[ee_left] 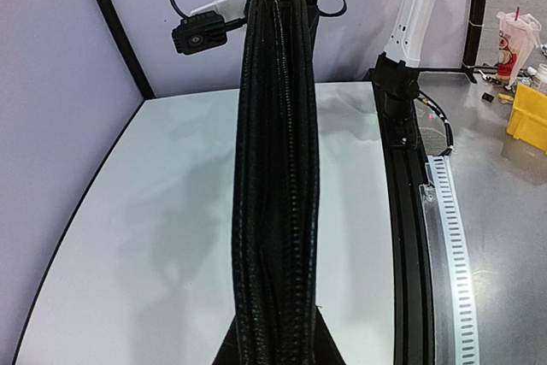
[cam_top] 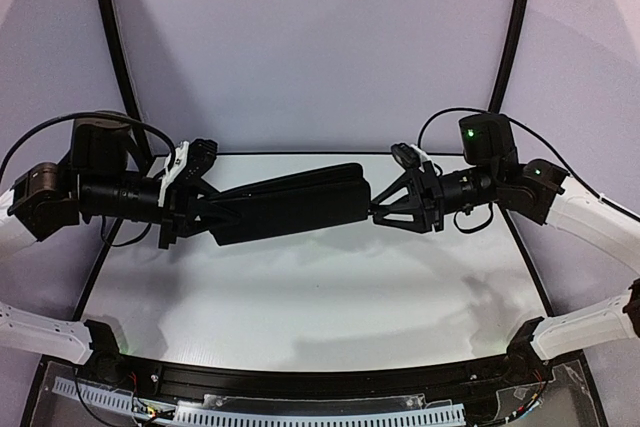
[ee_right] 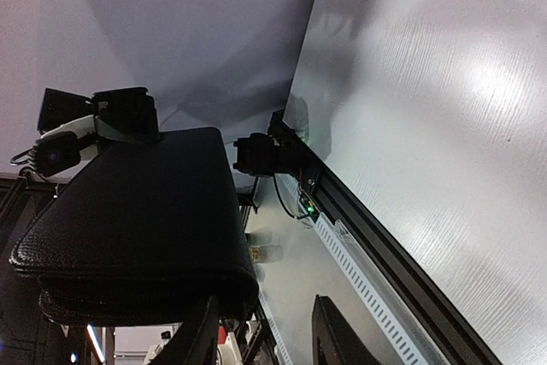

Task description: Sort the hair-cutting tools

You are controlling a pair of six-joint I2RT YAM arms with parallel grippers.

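Black zip case (cam_top: 290,205) is held in the air over the white table (cam_top: 320,307), casting a shadow on it. In the top view the case's long axis runs left-right across the workspace, tilted a bit, with the right end sitting further back than the left. Left gripper (cam_top: 212,219) is clamped on the left end, with its fingers (ee_left: 332,344) pressed against both sides of the case. In the left wrist view the case shows edge-on, zipper seam facing the camera, pointing straight away toward the other arm. Right gripper (cam_top: 378,213) sits at the case's right end. In the right wrist view its fingers (ee_right: 203,331) are spread with a gap between them, and the case corner is just at one fingertip; can't tell if it's touching. Combs and scissors don't show in any view, so can't tell where they are or which way they point.
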